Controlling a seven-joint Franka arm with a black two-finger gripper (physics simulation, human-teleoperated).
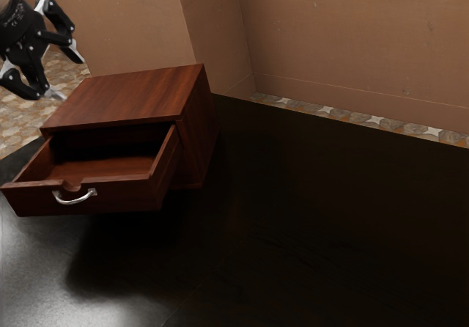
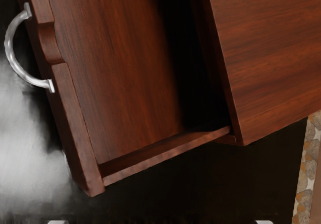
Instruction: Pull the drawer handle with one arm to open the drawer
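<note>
gripper (image 1: pixel 45 67) high above drawer (image 1: pixel 110 170) (jaws apart)

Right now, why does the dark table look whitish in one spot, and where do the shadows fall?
Exterior view: a pale glare sits on the glossy black table in front of the open drawer, whose inside is shadowed under the cabinet. Wrist view: the same whitish sheen spreads beside the silver handle; the drawer's back end goes dark.

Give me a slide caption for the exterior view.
Drawer stands pulled out of the wooden cabinet, its silver handle free; the gripper hovers apart at the exterior view's upper left.
</note>
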